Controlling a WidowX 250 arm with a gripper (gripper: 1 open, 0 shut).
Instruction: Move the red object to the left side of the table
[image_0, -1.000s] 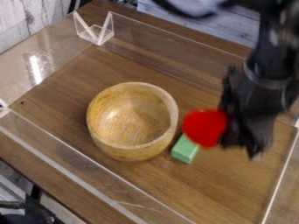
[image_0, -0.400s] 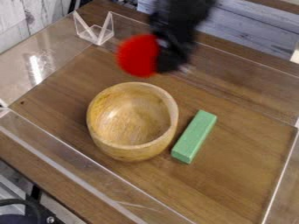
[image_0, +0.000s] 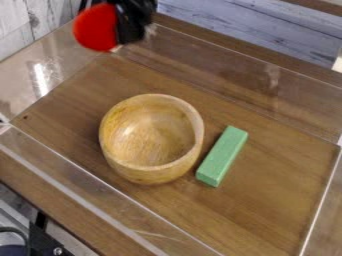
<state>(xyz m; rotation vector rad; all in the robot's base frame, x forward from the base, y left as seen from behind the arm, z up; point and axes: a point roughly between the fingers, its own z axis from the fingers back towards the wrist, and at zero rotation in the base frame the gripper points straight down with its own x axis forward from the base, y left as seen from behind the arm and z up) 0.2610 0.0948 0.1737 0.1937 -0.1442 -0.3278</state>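
Here, the dark gripper (image_0: 123, 22) hangs at the top left corner of the view, clamped on the red object (image_0: 96, 27), which is blurred and held clear above the far left part of the tabletop (image_0: 267, 190). Below, the round wooden bowl (image_0: 151, 136) sits near the middle, with the green block (image_0: 222, 156) lying just beside it on the right, apart from it. Clear acrylic walls (image_0: 60, 175) edge the surface.

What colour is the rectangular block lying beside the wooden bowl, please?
Green; the block shows clearly in the camera view.
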